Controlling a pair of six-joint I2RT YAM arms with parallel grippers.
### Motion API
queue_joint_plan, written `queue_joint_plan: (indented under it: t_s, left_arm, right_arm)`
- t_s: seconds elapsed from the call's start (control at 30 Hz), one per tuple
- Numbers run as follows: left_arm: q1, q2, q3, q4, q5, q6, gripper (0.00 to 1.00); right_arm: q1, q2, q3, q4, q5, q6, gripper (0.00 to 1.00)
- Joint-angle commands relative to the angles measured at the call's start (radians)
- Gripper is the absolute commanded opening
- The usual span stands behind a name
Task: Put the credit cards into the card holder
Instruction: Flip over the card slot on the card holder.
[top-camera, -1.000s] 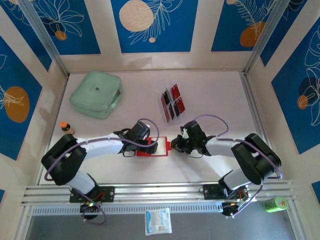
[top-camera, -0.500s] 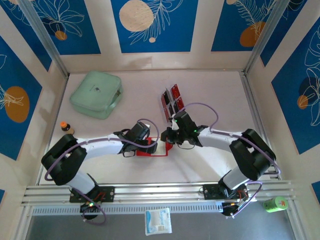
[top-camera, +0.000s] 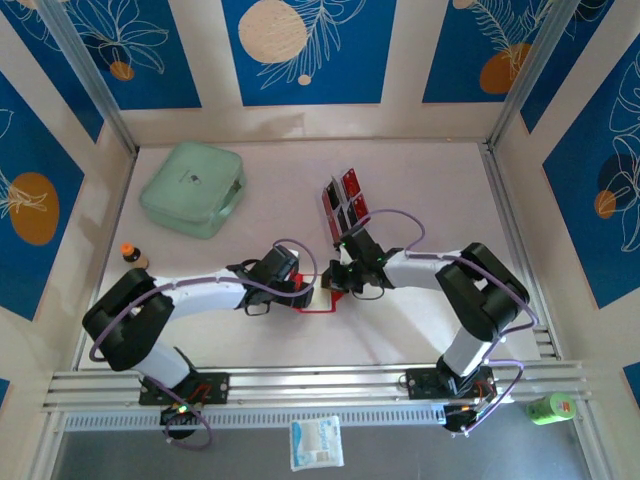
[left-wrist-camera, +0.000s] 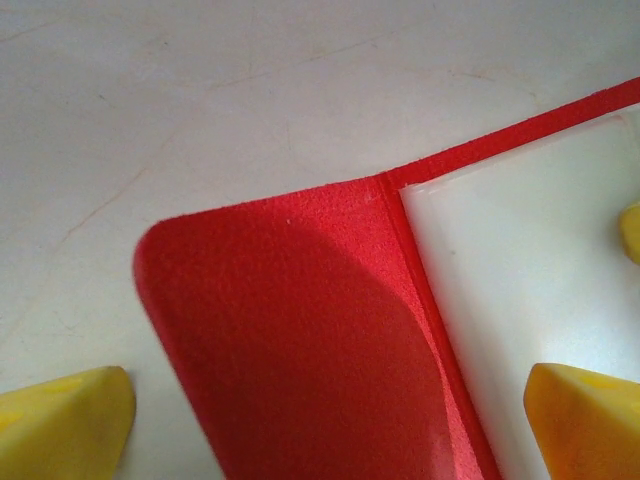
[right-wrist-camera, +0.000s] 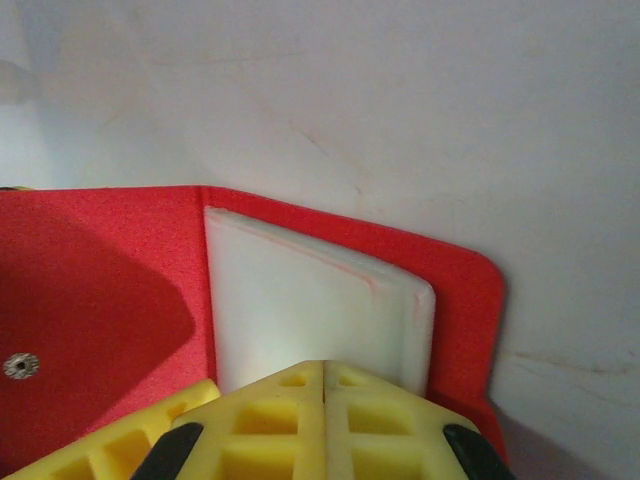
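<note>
Near the front middle of the desk (top-camera: 420, 180), between the two arms, the card holder (top-camera: 318, 300) lies opened flat, its red suede-like flaps spread and a pale, glossy pocket (right-wrist-camera: 310, 300) facing up beside a small metal snap stud (right-wrist-camera: 20, 365). Over its left flap the left gripper (top-camera: 298, 290) hangs with jaws spread wide, one yellow finger on either side of the flap's rounded corner and nothing between them. From the other side the right gripper (right-wrist-camera: 325, 400) is at the pocket with its fingertips pressed together; no card is seen in them, and whether they touch the pocket cannot be told. Behind the holder, close to the right arm, the credit cards (top-camera: 345, 205) stand on edge in a tilted group, red with dark parts. They look thin, stiff, light and smooth, so likely slippery; the best hold is probably a pinch across both faces at the free upper edge, leaving most of the length clear to enter the pocket. Soft and light, the holder will probably slide or fold on the smooth desk, so one flap wants pinning down while a card goes in.
</note>
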Motion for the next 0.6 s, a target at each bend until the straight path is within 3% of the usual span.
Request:
queue_joint_plan:
  t_s: [0.0,0.3,0.57]
  left_arm:
    - [0.001,-0.013,-0.016,0.006,-0.015,0.022,1.00]
    - [0.001,-0.044,-0.011,0.006,-0.017,0.021,1.00]
    - [-0.001,-0.194,0.055,-0.065,0.016,-0.013,1.00]
  right_arm:
    - [-0.001,0.021,0.028,-0.023,-0.010,-0.020,0.00]
    - [0.019,0.039,0.024,0.000,-0.029,0.003,0.00]
    - [0.009,-0.011,0.026,-0.021,-0.022,0.000,0.00]
